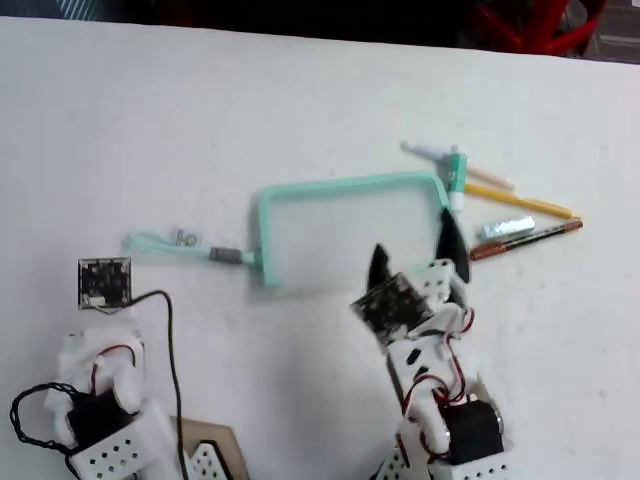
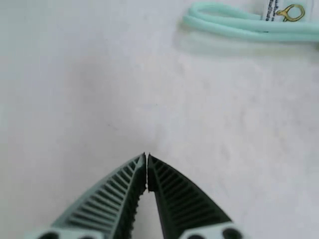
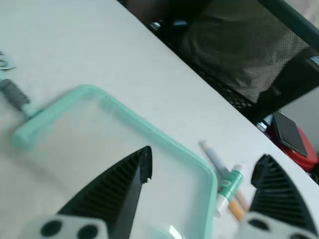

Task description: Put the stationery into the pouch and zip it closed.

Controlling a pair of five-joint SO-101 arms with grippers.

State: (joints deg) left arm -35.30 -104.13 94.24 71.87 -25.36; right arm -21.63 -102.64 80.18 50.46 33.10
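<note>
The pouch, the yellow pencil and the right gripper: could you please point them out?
pouch (image 1: 340, 235), high view, clear panel
yellow pencil (image 1: 520, 201), high view, mid-shaft
right gripper (image 1: 411, 232), high view, between its fingertips

I can read no text, number or sign: the small white tag (image 2: 269, 8) beside the mint cord (image 2: 234, 26) carries a line of dark print too small for me to make out, and any marks on the pens (image 1: 520, 201) by the pouch (image 1: 350, 186) are too blurred to tell.

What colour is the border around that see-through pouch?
Mint green, running all around the pouch; the high view shows it best.
</note>
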